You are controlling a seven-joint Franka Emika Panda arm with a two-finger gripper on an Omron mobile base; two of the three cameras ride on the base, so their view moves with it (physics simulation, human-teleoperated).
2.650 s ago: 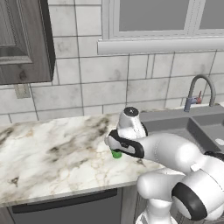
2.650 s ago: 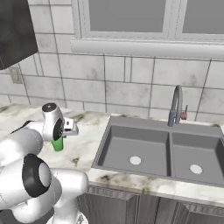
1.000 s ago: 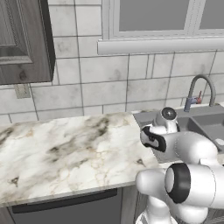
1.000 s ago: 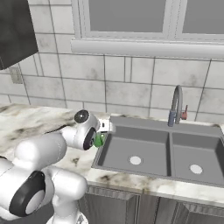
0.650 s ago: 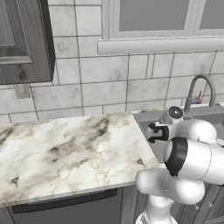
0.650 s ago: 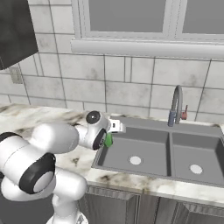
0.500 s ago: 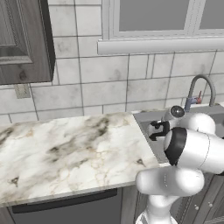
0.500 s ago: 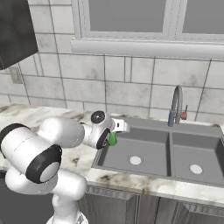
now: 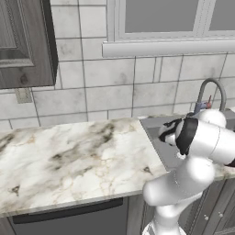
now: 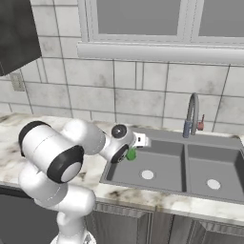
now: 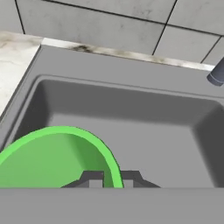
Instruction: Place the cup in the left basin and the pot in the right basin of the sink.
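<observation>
left base view: the arm bends over the near-left corner of the sink [image 9: 158, 125], and its bulk hides the hand.

right base view: the gripper [image 10: 129, 151] is clamped on the cup [image 10: 131, 154], hanging above the left basin [image 10: 162, 172] near its left wall; the right basin [image 10: 224, 178] lies past the divider.

hand view: the cup's rim [image 11: 61, 153] sits between the fingertips [image 11: 91, 177], basin below. best to lower it upright and well inside the walls before letting go.
</observation>
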